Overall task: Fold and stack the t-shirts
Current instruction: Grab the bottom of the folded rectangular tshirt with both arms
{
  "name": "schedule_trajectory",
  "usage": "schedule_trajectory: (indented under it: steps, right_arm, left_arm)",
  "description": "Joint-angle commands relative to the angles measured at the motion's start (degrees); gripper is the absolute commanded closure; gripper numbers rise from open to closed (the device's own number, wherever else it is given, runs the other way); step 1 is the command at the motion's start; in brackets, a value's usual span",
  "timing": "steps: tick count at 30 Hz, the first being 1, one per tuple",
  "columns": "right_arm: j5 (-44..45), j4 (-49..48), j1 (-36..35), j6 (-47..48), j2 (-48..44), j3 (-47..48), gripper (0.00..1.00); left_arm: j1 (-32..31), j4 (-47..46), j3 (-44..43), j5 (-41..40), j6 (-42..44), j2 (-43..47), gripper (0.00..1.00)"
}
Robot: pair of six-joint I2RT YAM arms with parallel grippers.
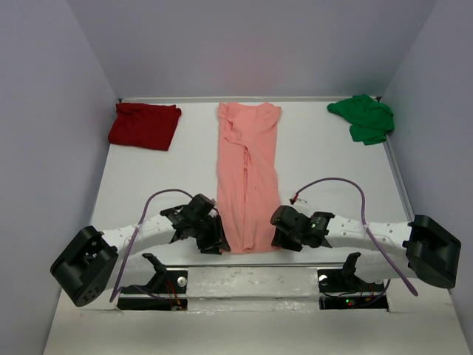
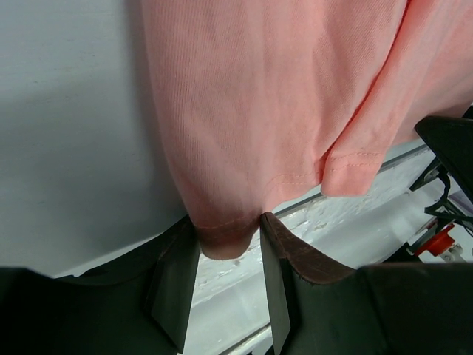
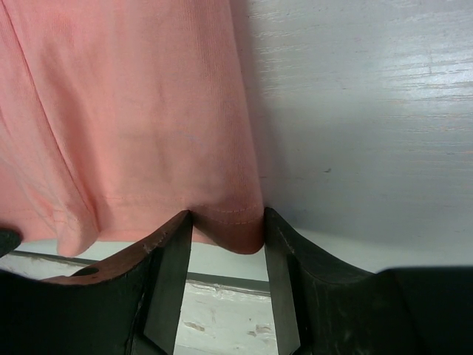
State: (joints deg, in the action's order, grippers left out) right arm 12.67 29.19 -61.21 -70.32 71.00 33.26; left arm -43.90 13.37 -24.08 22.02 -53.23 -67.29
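The salmon-pink t-shirt (image 1: 247, 177) lies as a long narrow strip down the middle of the table, its hem at the near edge. My left gripper (image 1: 212, 237) is at the hem's left corner and my right gripper (image 1: 281, 235) at its right corner. In the left wrist view the pink hem (image 2: 225, 240) bulges between the spread fingers of the left gripper (image 2: 229, 231). The right wrist view shows the same: the hem (image 3: 229, 229) sits between the parted fingers of the right gripper (image 3: 228, 225). A dark red t-shirt (image 1: 144, 126) lies folded at the back left. A bright green t-shirt (image 1: 363, 118) lies crumpled at the back right.
The white table (image 1: 332, 163) is walled on the left, back and right. A worn front rail (image 1: 251, 281) runs just in front of the hem, with both arm bases (image 1: 162, 285) bolted to it. Purple cables loop over each arm.
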Motion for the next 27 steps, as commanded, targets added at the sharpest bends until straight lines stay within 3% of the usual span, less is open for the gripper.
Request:
schedule_trajectory:
  steps: [1, 13, 27]
  right_arm:
    - [1.4, -0.1, -0.49, -0.6, 0.98, -1.09, 0.51]
    - [1.13, -0.45, -1.02, -0.25, 2.12, -1.0, 0.61]
    - [0.78, -0.89, -1.02, -0.52, 1.42, -1.7, 0.61]
  left_arm:
    - [-0.31, 3.68, -0.18, -0.58, 1.2, 0.84, 0.5]
    - [-0.31, 4.39, 0.96, -0.84, 0.23, 2.6, 0.51]
    - [-0.31, 0.87, 0.35, -0.4, 0.41, -0.48, 0.55]
